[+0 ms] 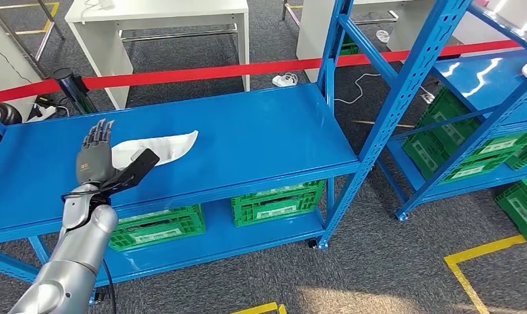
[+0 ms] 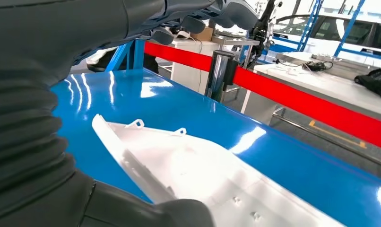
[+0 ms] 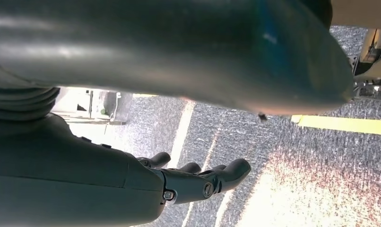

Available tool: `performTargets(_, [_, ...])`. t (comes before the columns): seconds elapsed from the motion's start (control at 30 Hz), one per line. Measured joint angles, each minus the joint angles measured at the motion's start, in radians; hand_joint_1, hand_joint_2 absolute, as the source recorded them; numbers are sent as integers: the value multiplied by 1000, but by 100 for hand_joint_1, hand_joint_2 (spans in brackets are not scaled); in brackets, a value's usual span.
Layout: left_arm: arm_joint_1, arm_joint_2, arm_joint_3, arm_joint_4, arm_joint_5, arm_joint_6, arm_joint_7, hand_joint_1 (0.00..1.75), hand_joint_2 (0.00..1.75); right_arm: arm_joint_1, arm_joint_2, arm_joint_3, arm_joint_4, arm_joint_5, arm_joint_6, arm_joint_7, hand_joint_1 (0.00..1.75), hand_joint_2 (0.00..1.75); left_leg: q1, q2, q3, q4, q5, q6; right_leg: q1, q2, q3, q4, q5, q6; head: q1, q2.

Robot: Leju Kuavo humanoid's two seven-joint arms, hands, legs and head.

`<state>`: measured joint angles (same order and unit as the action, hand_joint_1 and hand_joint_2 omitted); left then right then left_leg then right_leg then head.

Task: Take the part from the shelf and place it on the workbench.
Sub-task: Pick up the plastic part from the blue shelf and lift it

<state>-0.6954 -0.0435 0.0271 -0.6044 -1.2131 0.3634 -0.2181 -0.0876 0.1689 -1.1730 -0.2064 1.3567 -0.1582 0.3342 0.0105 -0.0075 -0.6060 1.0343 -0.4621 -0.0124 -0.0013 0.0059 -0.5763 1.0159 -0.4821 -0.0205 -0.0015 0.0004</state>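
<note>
lying flat on the blue shelf (image 1: 261, 140), the white part (image 1: 157, 148) sits near its left end. green crates (image 1: 277, 203), contents unseen, sit beneath the shelf. left hand (image 1: 97, 157) hovers over the part, fingers spread, gripping nothing. right hand (image 3: 198, 179) hangs loosely open above the floor.

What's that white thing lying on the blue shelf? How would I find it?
Look at the big blue shelf in front of the red tape. On its top board, toward the left end, lies the white part, a flat, curved piece of plastic pointed at one end, with the robot's left hand hovering over it. It is the only white thing on that board; the green crates sit one level lower.
</note>
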Motion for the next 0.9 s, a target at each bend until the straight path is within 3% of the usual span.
performTargets(0.07, [0, 0, -11, 1, -9, -4, 7, 0, 175, 0, 0, 0, 0, -3, 0, 0, 0, 0, -1, 0, 0, 0, 0, 1, -1, 0, 0, -1, 0, 10, 0, 0])
performTargets(0.2, [-2, 0, -29, 1, -14, -14, 12, 0, 175, 0, 0, 0, 0, -5, 1, 0, 0, 0, -1, 0, 2, 0, 0, 1, -1, 0, 0, 0, 0, 15, 0, 0])
performTargets(0.6, [-4, 0, -47, 1, -17, -30, 17, 0, 175, 1, 0, 0, 0, -5, 2, 0, 0, 0, 1, 1, 5, -4, 2, -2, 0, 0, 0, 3, -1, 14, 0, 0])
performTargets(0.9, [-27, 9, -78, 20, -32, -141, -8, 0, 175, 1, 0, 0, 0, -5, 7, 0, 0, 0, 1, 0, 5, -4, 2, -2, 0, 0, 0, 3, -2, 13, 0, 0])
